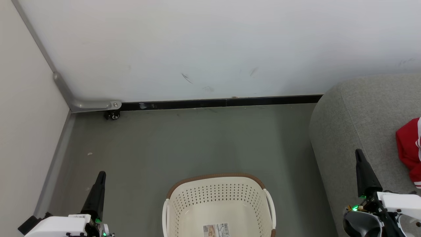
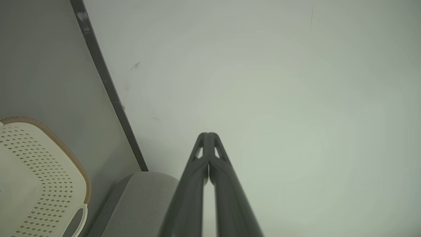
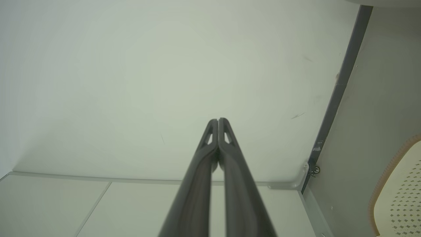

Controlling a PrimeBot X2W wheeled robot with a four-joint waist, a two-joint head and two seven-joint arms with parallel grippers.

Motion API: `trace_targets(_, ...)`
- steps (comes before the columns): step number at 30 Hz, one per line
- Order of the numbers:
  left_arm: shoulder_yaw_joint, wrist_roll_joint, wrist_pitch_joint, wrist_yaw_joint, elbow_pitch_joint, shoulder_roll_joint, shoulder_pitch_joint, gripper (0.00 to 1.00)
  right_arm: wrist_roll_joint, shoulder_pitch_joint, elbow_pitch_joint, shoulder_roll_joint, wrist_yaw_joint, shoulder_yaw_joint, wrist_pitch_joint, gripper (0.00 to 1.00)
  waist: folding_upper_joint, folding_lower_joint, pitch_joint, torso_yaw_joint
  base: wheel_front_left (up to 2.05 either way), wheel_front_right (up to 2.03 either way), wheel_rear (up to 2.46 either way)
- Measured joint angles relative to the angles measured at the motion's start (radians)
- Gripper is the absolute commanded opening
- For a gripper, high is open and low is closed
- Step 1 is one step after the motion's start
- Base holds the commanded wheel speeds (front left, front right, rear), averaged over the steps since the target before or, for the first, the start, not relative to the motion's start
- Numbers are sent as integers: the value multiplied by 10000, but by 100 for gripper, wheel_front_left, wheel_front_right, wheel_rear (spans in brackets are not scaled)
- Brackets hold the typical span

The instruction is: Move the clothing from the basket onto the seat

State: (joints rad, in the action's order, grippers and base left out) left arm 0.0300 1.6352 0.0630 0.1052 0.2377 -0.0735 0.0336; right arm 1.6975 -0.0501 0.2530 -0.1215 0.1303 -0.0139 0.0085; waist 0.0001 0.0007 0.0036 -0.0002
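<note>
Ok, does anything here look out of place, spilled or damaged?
Nothing much. The basket stands upright on the floor, and the red clothing lies bunched on the seat. There are only small blemishes, such as a few dark scuffs on the wall.

No text could be read. A barcode label (image 1: 216,229) lay on the inside floor of the laundry basket (image 1: 217,194). It carried a small picture patch on its left part, black bars on its right and lines of fine print, all too small to make out. A small white sticker (image 1: 79,217) sat on top of the left arm's white wrist housing (image 1: 56,227); its dark characters were too blurred to tell.
</note>
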Motion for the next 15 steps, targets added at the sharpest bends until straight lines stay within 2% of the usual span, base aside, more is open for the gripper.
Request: trace_targets(15,27,4,44,17,146,44,101,0,19,-15,27,-2,0,-38,4,0,0,-1,-2,0,0,0,0)
